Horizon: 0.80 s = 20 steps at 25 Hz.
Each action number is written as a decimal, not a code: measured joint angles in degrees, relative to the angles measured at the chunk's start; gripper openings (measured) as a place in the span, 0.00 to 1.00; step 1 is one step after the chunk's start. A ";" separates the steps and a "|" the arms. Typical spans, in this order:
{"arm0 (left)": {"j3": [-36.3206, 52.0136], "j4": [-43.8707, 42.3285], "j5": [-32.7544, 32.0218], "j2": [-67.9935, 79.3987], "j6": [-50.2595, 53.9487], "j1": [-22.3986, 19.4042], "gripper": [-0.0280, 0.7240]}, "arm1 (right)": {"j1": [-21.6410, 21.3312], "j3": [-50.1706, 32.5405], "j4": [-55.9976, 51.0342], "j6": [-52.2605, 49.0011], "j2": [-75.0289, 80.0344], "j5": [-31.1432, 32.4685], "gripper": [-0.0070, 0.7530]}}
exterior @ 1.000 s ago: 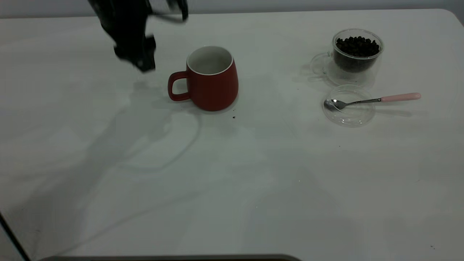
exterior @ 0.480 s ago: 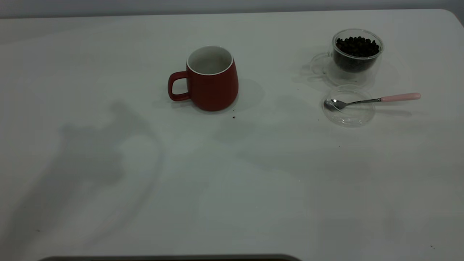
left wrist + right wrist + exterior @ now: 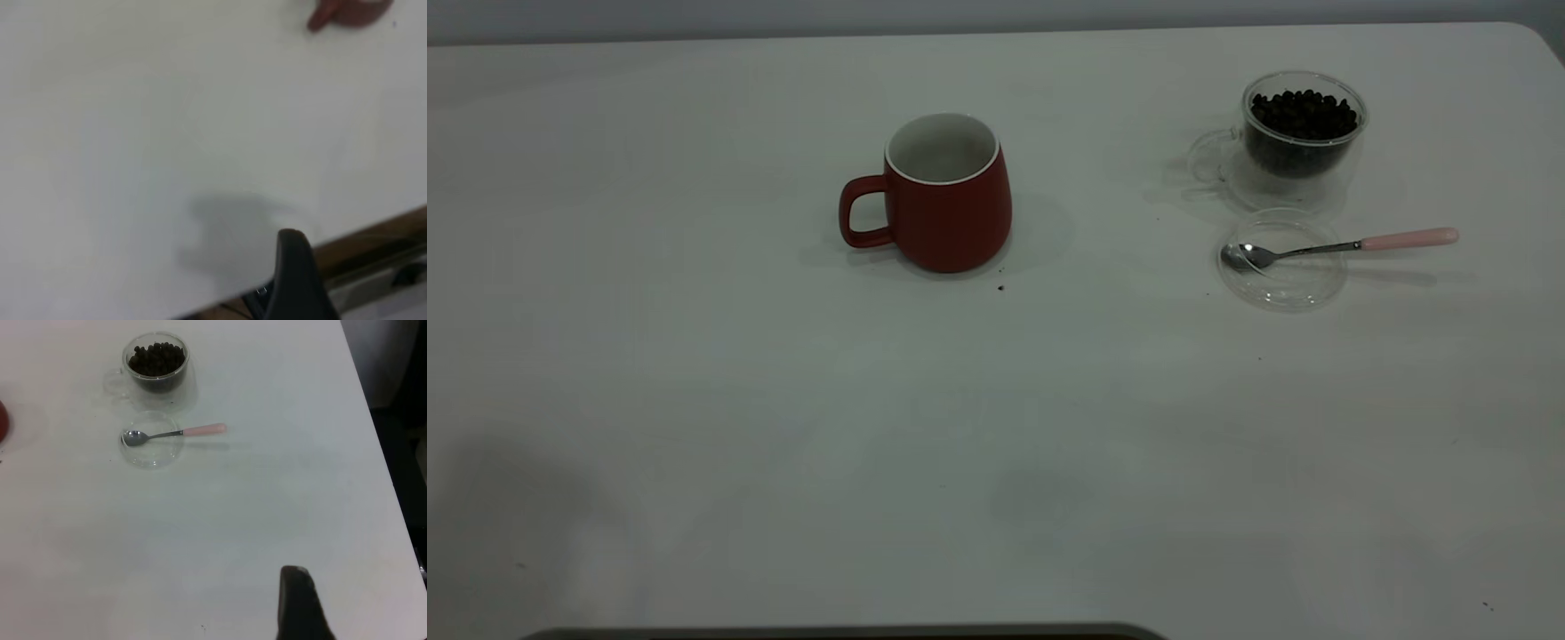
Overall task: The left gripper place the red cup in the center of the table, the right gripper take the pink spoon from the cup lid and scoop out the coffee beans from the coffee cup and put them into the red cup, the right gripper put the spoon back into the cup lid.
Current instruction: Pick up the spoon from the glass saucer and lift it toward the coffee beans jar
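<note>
The red cup point(image 3: 947, 191) stands upright and empty near the middle of the table point(image 3: 960, 427), handle to the left. It shows far off in the left wrist view point(image 3: 347, 13). The coffee cup point(image 3: 1303, 133) with coffee beans point(image 3: 1303, 111) stands at the back right. In front of it the cup lid point(image 3: 1285, 286) holds the bowl of the pink spoon point(image 3: 1343, 246), handle pointing right. Neither gripper shows in the exterior view. My left gripper point(image 3: 293, 267) hangs over the table's edge, far from the red cup. My right gripper point(image 3: 297, 600) is well away from the spoon point(image 3: 177, 433), lid point(image 3: 150, 455) and coffee cup point(image 3: 158, 363).
A small dark speck point(image 3: 1000, 287) lies just in front of the red cup. The table's right edge point(image 3: 380, 453) drops to a dark floor. A brown frame point(image 3: 373, 247) runs below the table edge in the left wrist view.
The left arm, which was beside the red cup's handle a second ago, has pulled out of the exterior view. Its shadow slid toward the front left. The cup, spoon and lid have not moved.
</note>
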<state>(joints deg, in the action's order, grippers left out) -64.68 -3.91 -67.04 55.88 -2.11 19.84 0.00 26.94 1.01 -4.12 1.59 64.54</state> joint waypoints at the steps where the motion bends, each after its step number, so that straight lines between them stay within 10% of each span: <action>1: 3.72 -0.15 0.00 -2.96 0.88 0.00 0.75 | 0.00 0.00 0.00 0.00 0.00 0.00 0.65; 12: 32.78 -3.53 4.13 -19.27 9.06 0.00 0.75 | 0.00 0.00 0.00 0.00 0.00 0.00 0.65; 20: 35.82 -3.48 4.77 -24.38 9.06 0.00 0.75 | 0.00 0.00 0.00 0.00 0.00 0.00 0.65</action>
<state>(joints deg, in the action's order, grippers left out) -28.86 -7.39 -62.27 31.49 6.95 19.84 0.00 26.94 1.01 -4.12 1.59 64.54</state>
